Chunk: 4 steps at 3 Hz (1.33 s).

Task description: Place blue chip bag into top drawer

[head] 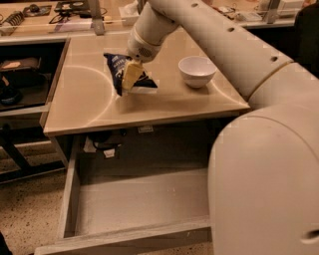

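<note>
The blue chip bag [116,67] is dark blue with white lettering and a white bottom edge. It hangs tilted over the middle of the beige table top [84,104], its lower edge a little above the surface. My gripper [129,74] reaches down from the upper right and is shut on the bag, with a yellowish finger [130,73] across its front. The top drawer [144,201] is pulled out under the table's front edge, with a bare grey floor. My arm hides its right part.
A white bowl [197,70] stands on the table to the right of the bag. My large white arm [264,164] fills the right side. Dark items [102,144] lie under the table behind the drawer. Shelves [20,74] stand at the left and a cluttered bench [60,10] behind.
</note>
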Each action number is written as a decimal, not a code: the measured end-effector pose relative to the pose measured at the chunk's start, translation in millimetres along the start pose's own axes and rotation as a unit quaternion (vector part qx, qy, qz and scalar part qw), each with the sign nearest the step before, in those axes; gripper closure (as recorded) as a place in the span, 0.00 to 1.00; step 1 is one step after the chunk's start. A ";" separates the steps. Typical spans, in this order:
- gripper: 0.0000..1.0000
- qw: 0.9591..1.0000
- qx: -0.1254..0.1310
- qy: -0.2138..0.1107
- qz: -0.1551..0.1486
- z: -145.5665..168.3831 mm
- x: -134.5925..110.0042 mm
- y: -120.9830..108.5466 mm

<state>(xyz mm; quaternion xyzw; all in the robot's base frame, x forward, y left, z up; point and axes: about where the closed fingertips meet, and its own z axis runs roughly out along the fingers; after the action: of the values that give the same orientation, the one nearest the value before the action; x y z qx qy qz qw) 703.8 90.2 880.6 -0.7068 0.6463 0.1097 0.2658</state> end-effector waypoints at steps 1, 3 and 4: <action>1.00 0.999 -0.029 0.014 0.000 23.2 9.8 21.7; 1.00 0.999 -0.034 0.015 -0.002 16.0 6.9 34.5; 1.00 0.999 -0.025 0.009 0.021 -6.6 6.2 60.3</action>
<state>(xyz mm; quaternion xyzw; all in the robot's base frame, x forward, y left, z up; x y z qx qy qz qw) 644.8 80.0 869.0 -0.7004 0.6607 0.1250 0.2395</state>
